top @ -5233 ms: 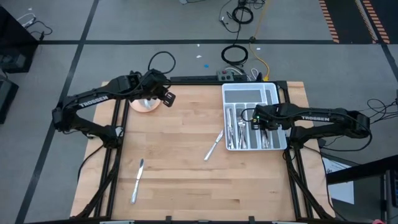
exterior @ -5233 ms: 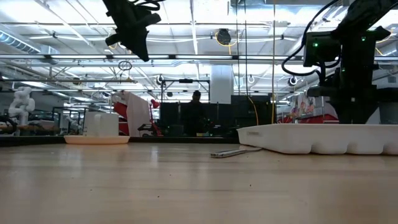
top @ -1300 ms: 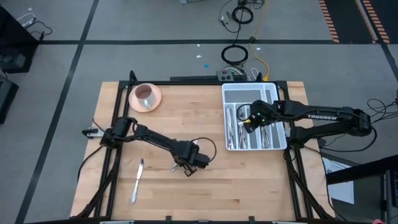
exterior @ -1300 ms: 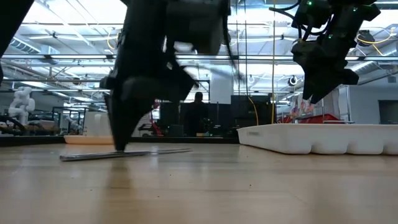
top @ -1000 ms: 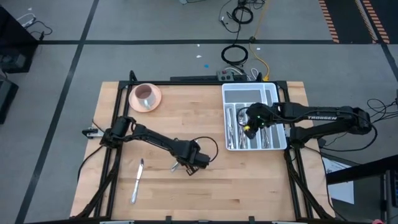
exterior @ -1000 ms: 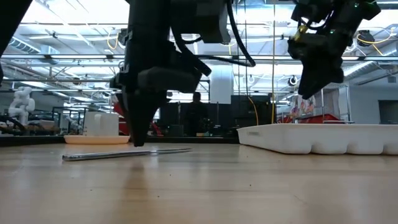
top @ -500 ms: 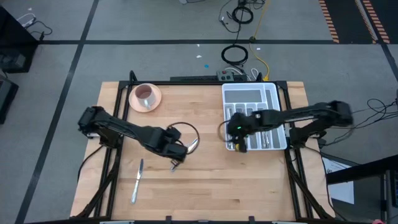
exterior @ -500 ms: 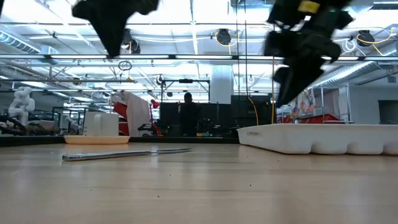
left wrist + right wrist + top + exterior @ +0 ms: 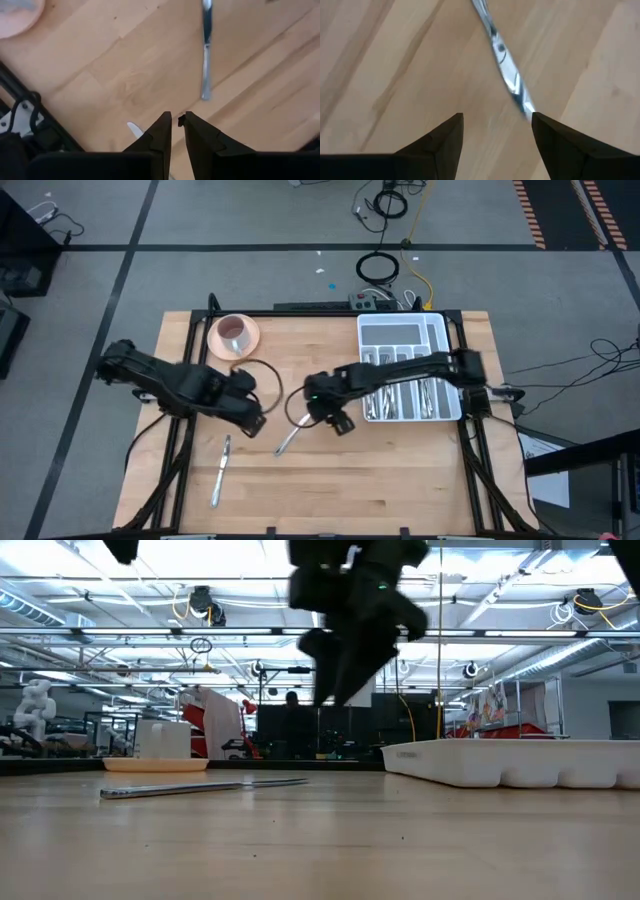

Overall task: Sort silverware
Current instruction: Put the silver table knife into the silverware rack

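While the right gripper (image 9: 335, 420) hangs released above it, the knife (image 9: 289, 439) lies flat, diagonal.

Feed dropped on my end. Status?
Right gripper open above loose knife. Left gripper nearly shut, empty, beside second knife. Path unobstructed.

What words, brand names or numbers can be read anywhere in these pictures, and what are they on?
None can be read. The left arm and right arm show no legible lettering here.
The red sign in the room behind the table is too small to read.
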Robot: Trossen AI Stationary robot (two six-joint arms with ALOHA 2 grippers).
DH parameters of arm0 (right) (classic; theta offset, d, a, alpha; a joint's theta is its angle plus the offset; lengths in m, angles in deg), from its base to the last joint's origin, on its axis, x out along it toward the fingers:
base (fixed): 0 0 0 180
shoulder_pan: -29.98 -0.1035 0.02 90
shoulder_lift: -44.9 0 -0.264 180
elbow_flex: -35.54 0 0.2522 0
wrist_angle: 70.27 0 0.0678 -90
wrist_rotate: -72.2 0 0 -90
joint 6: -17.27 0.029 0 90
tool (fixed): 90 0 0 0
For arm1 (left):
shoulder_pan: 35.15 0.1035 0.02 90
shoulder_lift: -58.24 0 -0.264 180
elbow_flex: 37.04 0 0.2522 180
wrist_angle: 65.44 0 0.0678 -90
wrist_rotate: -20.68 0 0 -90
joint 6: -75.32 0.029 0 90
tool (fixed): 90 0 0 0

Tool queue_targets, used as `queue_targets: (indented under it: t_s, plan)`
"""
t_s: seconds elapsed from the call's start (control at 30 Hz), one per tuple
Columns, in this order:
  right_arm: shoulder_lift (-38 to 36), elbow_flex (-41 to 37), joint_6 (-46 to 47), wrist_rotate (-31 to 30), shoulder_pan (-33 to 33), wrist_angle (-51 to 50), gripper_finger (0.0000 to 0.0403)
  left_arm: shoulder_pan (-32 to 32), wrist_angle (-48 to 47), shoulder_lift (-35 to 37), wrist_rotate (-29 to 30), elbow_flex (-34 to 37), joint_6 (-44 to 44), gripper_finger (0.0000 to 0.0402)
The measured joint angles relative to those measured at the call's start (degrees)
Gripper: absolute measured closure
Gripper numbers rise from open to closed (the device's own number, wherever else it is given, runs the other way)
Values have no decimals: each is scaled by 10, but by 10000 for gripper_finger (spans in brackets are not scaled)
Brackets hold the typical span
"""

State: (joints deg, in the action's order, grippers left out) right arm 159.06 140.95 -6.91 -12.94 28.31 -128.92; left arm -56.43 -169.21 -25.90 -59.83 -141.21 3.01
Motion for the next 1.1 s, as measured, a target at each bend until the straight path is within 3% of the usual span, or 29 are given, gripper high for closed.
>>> queue_targets:
  t_s: [0.33,0.67,1.1]
  plan:
    - [128,131,-106,-1,-13,-13,178,-2,0,107,17,0,-9,343]
    - [210,217,-162,-5,-39,1,179,-2,0,134,60,0,-9,343]
    - [249,229,-215,-2,-36,49,179,-2,0,134,73,0,-5,343]
